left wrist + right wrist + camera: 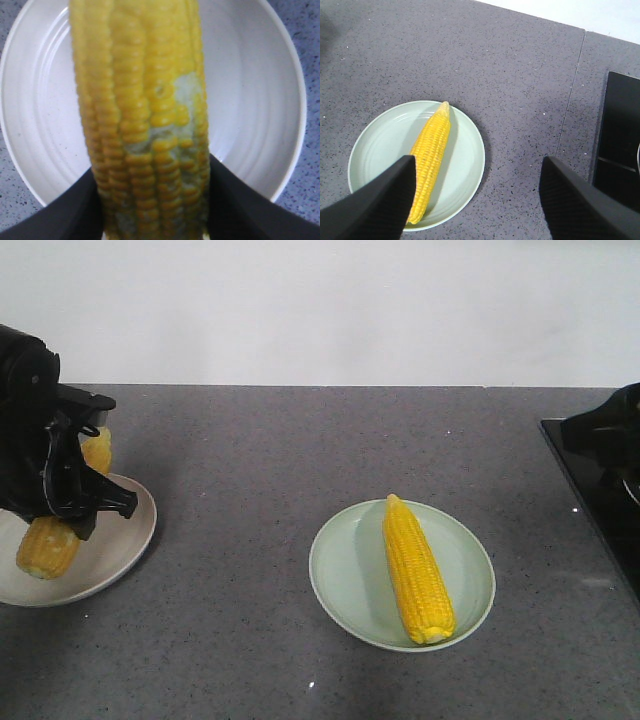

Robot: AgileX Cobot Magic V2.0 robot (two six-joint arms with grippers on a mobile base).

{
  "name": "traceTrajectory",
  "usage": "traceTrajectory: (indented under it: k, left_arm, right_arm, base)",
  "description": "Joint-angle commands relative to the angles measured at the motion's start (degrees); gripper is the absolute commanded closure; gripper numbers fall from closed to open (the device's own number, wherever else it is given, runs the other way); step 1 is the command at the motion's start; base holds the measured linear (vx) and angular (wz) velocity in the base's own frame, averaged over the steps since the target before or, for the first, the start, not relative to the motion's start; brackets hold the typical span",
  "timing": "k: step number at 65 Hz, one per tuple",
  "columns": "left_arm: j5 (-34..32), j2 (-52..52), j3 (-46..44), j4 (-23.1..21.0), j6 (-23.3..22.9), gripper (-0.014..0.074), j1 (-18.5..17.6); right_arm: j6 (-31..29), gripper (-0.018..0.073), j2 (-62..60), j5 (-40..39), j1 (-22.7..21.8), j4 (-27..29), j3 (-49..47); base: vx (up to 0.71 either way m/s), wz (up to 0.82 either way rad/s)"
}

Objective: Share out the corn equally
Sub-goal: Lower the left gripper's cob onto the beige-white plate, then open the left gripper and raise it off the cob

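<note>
- The left tool (75, 502) is at the left edge of the grey speckled counter (300, 460), over a white plate (125, 540), its fingers shut against the sides of one corn cob (145, 125).
- In the left wrist view this held cob fills the middle of the frame, lengthwise over the white plate (260, 100), with a dark finger (245, 205) pressed to each side of it near the bottom edge. A patch of kernels on it looks pale and worn.
- From the front, the held cob (48, 545) pokes out below the tool with its blunt end over the plate; whether it touches the plate cannot be told. More yellow (97, 450) shows behind the tool; that is the other end of the same cob.
- A second cob (417, 570) lies flat in a pale green plate (345, 570) near the middle of the counter, tapered tip pointing away.
- The right tool (475, 200) is well to the right of that green plate (380, 145), fingers spread wide, holding nothing; in its wrist view the cob (431, 155) shows just beside its left finger (375, 205).
- A black panel (600, 490) sits at the counter's right edge.
</note>
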Motion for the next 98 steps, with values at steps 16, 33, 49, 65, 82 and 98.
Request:
traceTrajectory:
  k: [16, 33, 49, 65, 82, 98]
  left_arm:
    - [0.30, -2.23, -1.17, 0.54, -0.40, 0.0463, 0.07]
    - [0.90, -2.23, -1.17, 0.54, -0.40, 0.0220, 0.07]
    - [0.89, -2.23, -1.17, 0.54, -0.40, -0.0007, 0.07]
    - [-0.85, -2.29, -1.17, 0.93, -0.12, -0.0095, 0.07]
    - [-9.43, -5.98, -1.32, 0.67, -3.80, -0.0073, 0.07]
    - [-16.53, -15.68, -1.32, 0.60, -6.90, -0.0039, 0.07]
  right_arm:
    - [-0.12, 0.0048, -0.71, -3.48, -0.15, -0.22, -1.48]
    - [-0.12, 0.0048, -0.71, -3.48, -0.15, -0.22, -1.48]
    - [-0.12, 0.0048, -0.71, -3.48, -0.15, -0.22, -1.48]
    - [-0.12, 0.0048, -0.71, -3.48, -0.15, -0.22, -1.48]
    - [0.79, 0.0048, -0.71, -4.41, -0.15, -0.45, -1.48]
    - [2.68, 0.0048, -0.71, -4.55, -0.15, -3.43, -1.48]
  base:
    - [0.00, 0.00]
    - [0.00, 0.00]
    - [0.00, 0.00]
    - [0.00, 0.00]
    - [0.00, 0.00]
    - [0.00, 0.00]
